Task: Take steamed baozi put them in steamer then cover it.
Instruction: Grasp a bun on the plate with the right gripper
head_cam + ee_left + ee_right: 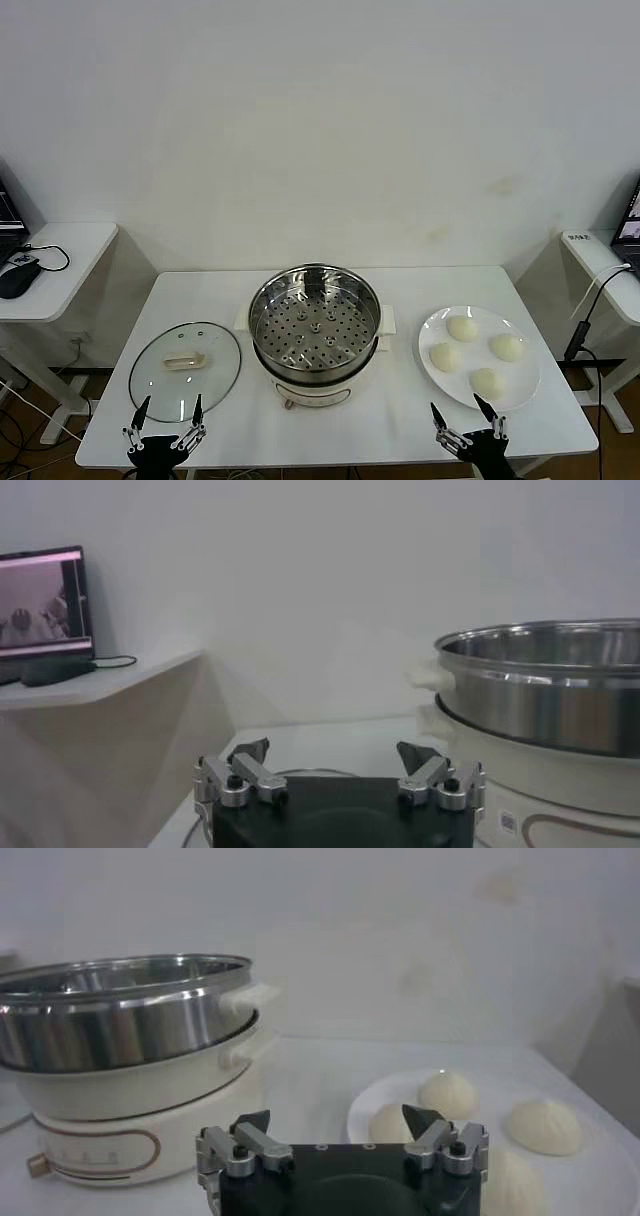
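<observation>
So from the head view nothing has really started: the steamer (314, 325) sits empty in the middle of the white table (400, 420), you can see its holed floor bare, and all four buns (475, 352) are on the white plate (520, 385) off to the robot's right. The lid (185, 372) lies flat on the table to the robot's left, apart from the steamer, handle up. The left gripper (167, 411) hovers at the near table edge just in front of the lid, fingers spread apart and holding nothing; the right gripper (467, 415) is at the near edge just in front of the plate, also spread and empty. In the left wrist view the left gripper (334, 757) has its fingers wide apart, with the steamer (540, 685) off to one side on its white pot base and a sliver of the lid's rim showing past the fingers. In the right wrist view the right gripper (340, 1123) is equally open, buns (447, 1093) on the plate (610, 1173) right ahead and the steamer (120, 1013) beside it. So I'd say zero steps done: four buns to move, then the lid goes on.
</observation>
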{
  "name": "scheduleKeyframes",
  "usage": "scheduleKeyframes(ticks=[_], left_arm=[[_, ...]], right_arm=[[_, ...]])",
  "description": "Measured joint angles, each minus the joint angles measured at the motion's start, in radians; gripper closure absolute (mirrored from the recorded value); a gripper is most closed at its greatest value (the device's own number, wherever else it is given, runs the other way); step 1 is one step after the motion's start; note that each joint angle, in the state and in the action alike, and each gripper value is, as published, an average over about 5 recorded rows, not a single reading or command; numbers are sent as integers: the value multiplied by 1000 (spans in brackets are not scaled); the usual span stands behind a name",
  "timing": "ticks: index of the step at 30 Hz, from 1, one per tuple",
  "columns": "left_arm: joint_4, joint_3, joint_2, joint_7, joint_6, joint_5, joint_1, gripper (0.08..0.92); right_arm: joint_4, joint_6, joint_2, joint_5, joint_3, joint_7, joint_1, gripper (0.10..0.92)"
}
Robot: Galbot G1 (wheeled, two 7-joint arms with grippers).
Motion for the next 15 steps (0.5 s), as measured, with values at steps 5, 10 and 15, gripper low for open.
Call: scheduleKeyframes(ticks=[5,10,15], left_arm=[[-15,-9,3,7,34,38,-15,177],[-23,-23,15,35,74,93,-27,177],[-25,-34,25,71,91,144,-31,177]], right_arm=[[-7,-24,-28,-86,30,23,39,203],[-31,-63,-102,-206,81,12,112,202],[-81,-94,-217,-318,123,-63,204,203]])
